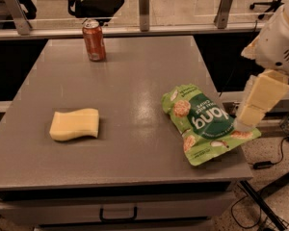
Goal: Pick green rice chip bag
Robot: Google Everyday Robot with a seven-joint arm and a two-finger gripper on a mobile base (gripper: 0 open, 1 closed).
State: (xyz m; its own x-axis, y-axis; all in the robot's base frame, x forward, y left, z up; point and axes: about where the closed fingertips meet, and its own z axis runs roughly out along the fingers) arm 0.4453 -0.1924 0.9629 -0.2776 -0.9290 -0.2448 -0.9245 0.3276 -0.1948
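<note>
The green rice chip bag [202, 121] lies flat on the grey table [135, 105] near its right front corner. It is crinkly bright green with a darker panel, white lettering and pictures of round chips. My gripper [245, 121] hangs from the white arm [279, 42] at the right edge of the view. Its cream-coloured end is right at the bag's right edge, over or touching it.
A yellow sponge [74, 124] lies at the table's front left. An orange soda can [94, 40] stands at the back, left of centre. A glass barrier with posts [143, 4] runs behind the table. Cables [269, 162] lie on the floor at the right.
</note>
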